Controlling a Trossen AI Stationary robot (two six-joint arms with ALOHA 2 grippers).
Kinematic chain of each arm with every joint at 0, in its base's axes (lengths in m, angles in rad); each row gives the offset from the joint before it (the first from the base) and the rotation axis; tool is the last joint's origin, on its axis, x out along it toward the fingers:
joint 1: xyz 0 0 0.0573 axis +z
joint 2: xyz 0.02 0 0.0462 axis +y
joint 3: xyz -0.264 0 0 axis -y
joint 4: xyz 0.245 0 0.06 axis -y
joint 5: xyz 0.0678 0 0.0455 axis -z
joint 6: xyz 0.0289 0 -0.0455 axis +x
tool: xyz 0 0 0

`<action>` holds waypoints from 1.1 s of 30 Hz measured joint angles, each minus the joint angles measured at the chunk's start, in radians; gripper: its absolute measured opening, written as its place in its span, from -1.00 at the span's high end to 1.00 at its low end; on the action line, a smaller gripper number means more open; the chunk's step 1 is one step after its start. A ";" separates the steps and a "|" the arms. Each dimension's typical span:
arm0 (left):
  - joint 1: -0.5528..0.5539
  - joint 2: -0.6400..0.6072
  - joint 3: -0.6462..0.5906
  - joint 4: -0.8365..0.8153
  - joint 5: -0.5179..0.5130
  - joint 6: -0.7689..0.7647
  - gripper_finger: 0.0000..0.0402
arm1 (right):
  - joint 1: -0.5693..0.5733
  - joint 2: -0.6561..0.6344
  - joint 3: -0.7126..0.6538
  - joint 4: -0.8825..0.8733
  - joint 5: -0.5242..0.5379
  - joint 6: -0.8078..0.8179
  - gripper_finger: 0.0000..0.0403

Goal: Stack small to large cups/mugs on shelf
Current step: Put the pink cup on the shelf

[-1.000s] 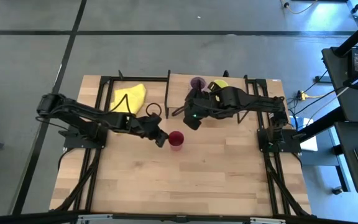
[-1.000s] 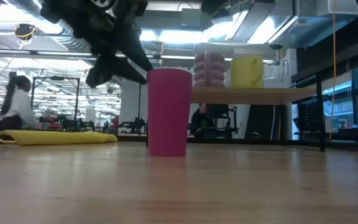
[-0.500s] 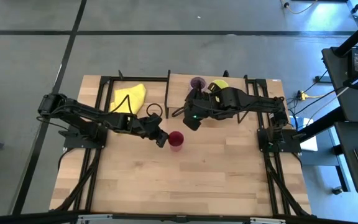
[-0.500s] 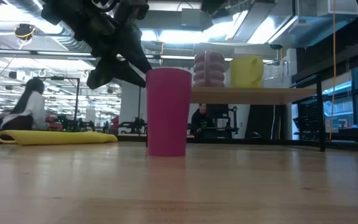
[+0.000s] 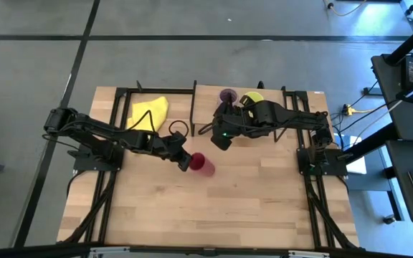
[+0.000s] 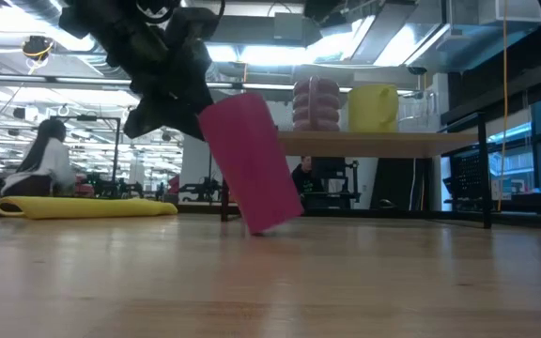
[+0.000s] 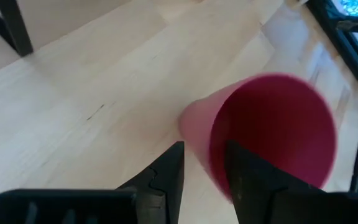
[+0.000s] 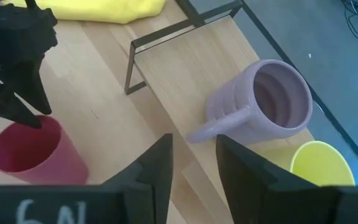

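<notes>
The dark red cup (image 5: 202, 165) stands tilted on the wooden table, its mouth leaning toward my left gripper (image 5: 186, 160), which is part open around its rim; it also shows in the low view (image 6: 250, 164) and the left wrist view (image 7: 272, 130). The lilac purple mug (image 5: 228, 94) and the yellow-green mug (image 5: 252, 97) stand on their bases on the shelf (image 5: 205, 100). My right gripper (image 5: 221, 137) hovers open and empty over the shelf's near edge. I cannot make out the tiny clear glass. My left gripper holds the cup's rim (image 7: 215, 163) on the side toward the table's left, one finger inside the cup and one outside. The fingers slant down from the table's left. The cup leans toward the gripper, with only an edge of its base (image 6: 256, 229) on the table.
A yellow cloth (image 5: 150, 111) lies at the table's far left, beside the shelf's black legs (image 8: 132, 62). Bare tabletop (image 5: 206, 208) lies toward the near edge. A person sits in the room far behind the table (image 6: 40, 164).
The dark red cup stood upright and has tipped: its mouth has gone toward the table's left with my left gripper, while an edge of its base has stayed on the table. My right arm has kept still.
</notes>
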 joint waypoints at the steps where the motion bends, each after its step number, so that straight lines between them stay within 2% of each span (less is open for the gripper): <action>1: 0.000 -0.001 0.000 0.002 0.001 0.001 0.47 | 0.000 0.000 0.000 0.000 0.000 0.000 0.38; 11: 0.000 -0.001 0.000 0.009 0.004 0.069 0.51 | 0.000 0.000 0.000 0.000 0.000 -0.004 0.38; 15: 0.000 -0.001 0.000 0.009 0.004 0.101 0.64 | 0.000 0.000 0.000 0.000 0.000 -0.005 0.38; 21: 0.000 0.008 0.001 0.013 0.003 0.121 0.95 | 0.000 0.000 0.000 -0.001 0.000 -0.005 0.38; 27: 0.000 0.002 0.001 0.019 -0.001 0.129 0.98 | 0.000 0.000 0.000 -0.011 0.000 -0.005 0.38; 30: 0.000 -0.031 0.042 -0.016 0.008 0.161 0.98 | 0.000 0.000 0.000 -0.026 0.014 0.004 0.38; 33: 0.003 -0.076 0.158 -0.149 -0.011 0.234 0.99 | 0.005 -0.005 0.000 -0.025 0.020 0.008 0.38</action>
